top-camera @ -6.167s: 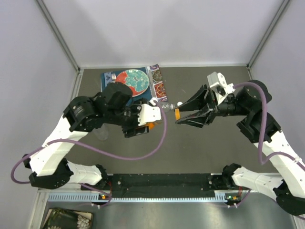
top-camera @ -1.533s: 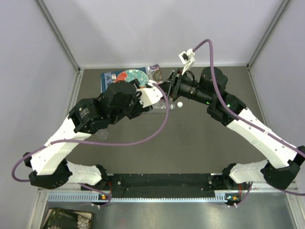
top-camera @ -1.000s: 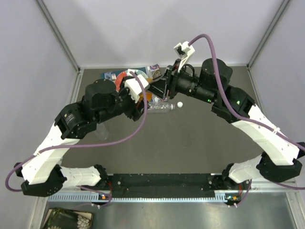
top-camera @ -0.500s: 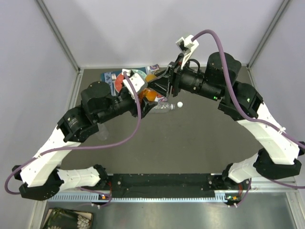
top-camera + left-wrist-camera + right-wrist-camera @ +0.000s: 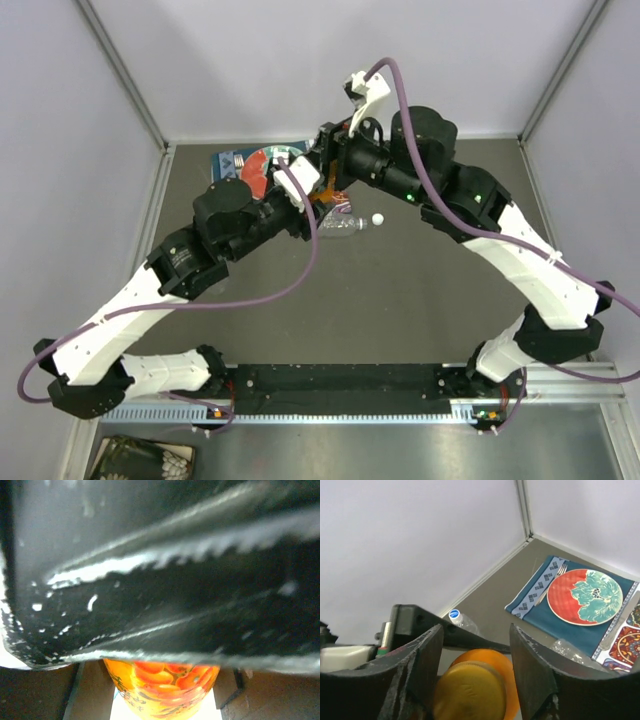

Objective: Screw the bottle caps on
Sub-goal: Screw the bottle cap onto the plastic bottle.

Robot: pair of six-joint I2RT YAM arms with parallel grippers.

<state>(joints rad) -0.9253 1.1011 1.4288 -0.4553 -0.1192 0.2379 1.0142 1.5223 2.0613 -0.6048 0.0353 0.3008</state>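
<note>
The squat orange bottle (image 5: 492, 667) hangs in the air over the back of the table, with its amber cap (image 5: 469, 692) sitting on its neck. My left gripper (image 5: 306, 200) is shut on the bottle's body (image 5: 161, 690); one of its dark fingers (image 5: 470, 637) runs behind the bottle. My right gripper (image 5: 476, 645) straddles the cap with its jaws open; a gap shows by the right finger (image 5: 535, 670). A clear bottle (image 5: 345, 225) lies uncapped on the table beside a loose white cap (image 5: 377, 219). Another clear bottle (image 5: 462, 622) stands upright with a cap on it.
The red-and-teal plate (image 5: 585, 596) rests on a blue patterned mat (image 5: 540, 605) at the back left, with a fork (image 5: 555, 575) beside it. Grey walls (image 5: 330, 60) enclose the table on three sides. In the left wrist view a dark finger (image 5: 165, 590) fills most of the frame.
Both grippers and the orange bottle have drifted toward the back. My right jaws have widened around the amber cap. The lying bottle and white cap have stayed put.
</note>
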